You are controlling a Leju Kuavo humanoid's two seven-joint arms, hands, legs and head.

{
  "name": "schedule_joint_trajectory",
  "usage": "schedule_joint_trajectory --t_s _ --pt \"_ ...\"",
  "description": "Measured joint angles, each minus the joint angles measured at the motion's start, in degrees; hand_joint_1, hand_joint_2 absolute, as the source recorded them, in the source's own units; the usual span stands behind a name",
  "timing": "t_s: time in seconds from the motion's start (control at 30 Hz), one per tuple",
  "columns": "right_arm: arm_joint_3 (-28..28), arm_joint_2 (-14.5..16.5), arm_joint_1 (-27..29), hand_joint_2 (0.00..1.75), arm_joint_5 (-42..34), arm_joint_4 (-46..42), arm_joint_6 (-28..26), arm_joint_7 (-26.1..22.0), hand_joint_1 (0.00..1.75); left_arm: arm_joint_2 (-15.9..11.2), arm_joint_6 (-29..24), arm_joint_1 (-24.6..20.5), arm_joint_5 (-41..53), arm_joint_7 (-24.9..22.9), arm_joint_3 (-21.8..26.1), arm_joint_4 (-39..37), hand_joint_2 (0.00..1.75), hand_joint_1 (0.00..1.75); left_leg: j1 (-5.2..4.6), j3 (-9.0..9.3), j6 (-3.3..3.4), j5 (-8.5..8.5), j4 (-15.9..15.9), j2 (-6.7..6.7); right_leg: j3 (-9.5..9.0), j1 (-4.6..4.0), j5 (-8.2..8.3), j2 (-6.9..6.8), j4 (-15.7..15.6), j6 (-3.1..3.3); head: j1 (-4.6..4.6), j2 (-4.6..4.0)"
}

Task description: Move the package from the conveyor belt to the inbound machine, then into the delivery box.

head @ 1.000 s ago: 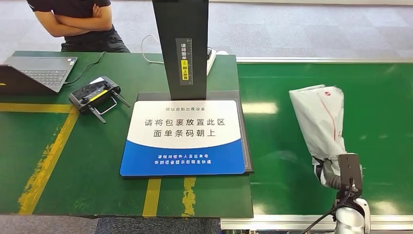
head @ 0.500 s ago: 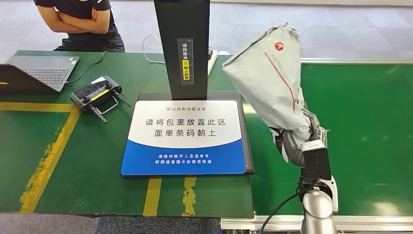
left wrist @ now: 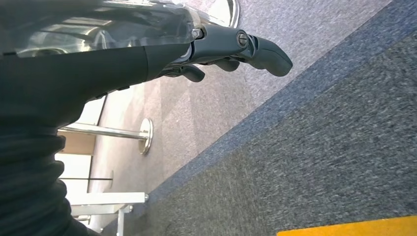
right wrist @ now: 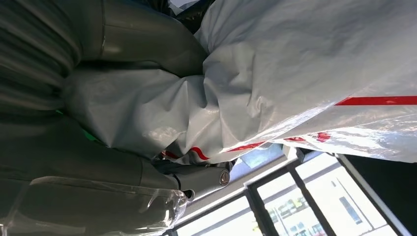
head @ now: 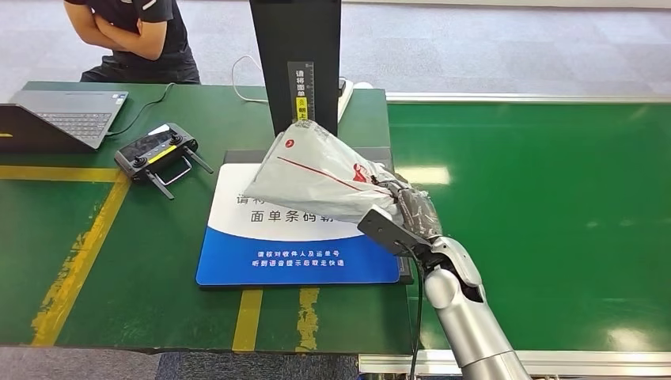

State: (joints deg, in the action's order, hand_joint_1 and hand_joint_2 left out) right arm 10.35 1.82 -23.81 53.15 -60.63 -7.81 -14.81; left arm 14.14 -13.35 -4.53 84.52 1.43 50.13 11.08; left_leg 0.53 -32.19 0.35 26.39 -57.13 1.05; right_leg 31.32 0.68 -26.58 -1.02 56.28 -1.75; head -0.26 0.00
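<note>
Right robot hand (head: pixel 413 212), package (head: pixel 316 172) now lowered over pad (head: pixel 237 265).

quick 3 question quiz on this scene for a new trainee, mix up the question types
1. True or false: the right hand holds the package.
2. The package hangs over: A) the conveyor belt B) the blue and white pad C) the laptop.
3. Fill in: the black controller lies between the laptop and the ____.

Key
1. True
2. B
3. Pad
</note>
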Motion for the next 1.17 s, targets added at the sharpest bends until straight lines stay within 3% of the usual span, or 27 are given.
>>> schedule_joint_trajectory --t_s 0.17,0.53,0.67,0.83,1.0,1.17 --pt "2.42 -1.01 -3.64 1.75 0.16 7.84 4.82 -0.84 1.75 0.00 0.30 0.01 -0.02 -0.30 -0.12 0.00 1.75 0.00 0.00 -0.01 0.00 0.00 0.00 -0.03 0.02 0.00 0.00 -0.01 0.00 0.00 0.00 0.00" --pt "5.18 -1.43 -7.51 1.75 0.14 15.55 5.23 -2.32 1.75 0.00 -0.18 0.04 -0.09 -0.92 -0.10 0.00 1.75 0.00 0.00 0.07 0.00 0.01 0.00 0.02 -0.02 0.00 0.00 0.03 0.00 0.00 0.01 0.00" --pt "5.71 -1.44 -7.63 1.75 -0.81 16.88 3.37 -4.52 0.00 0.00 -0.38 0.08 -0.08 -0.92 -0.11 0.00 1.75 0.00 0.00 0.10 0.00 0.00 0.00 0.02 -0.04 0.00 0.00 0.03 0.00 0.00 0.00 0.00" --pt "5.47 -1.57 -2.31 1.75 -5.76 10.69 -3.81 -14.87 0.00 0.00 -0.19 0.19 -0.01 -0.62 -0.25 0.00 1.75 0.00 0.00 0.05 0.00 0.01 -0.01 -0.02 -0.01 -0.01 -0.02 0.00 0.00 0.01 -0.01 0.00" --pt "4.46 -1.56 3.24 1.75 -6.41 0.33 -11.02 -19.21 0.00 0.00 -0.13 0.20 0.01 -0.40 -0.96 0.00 1.75 0.00 0.00 0.00 -0.02 0.05 -0.01 -0.01 0.04 -0.01 -0.07 0.00 0.00 0.02 0.00 0.00" --pt "3.87 -1.52 5.56 1.75 -7.21 -4.68 -13.22 -20.46 0.00 0.00 -0.11 0.21 0.01 -0.24 -1.30 0.00 1.75 0.00 0.00 0.01 -0.02 0.06 -0.01 -0.01 0.03 0.00 -0.07 0.00 0.00 0.01 0.00 0.00"
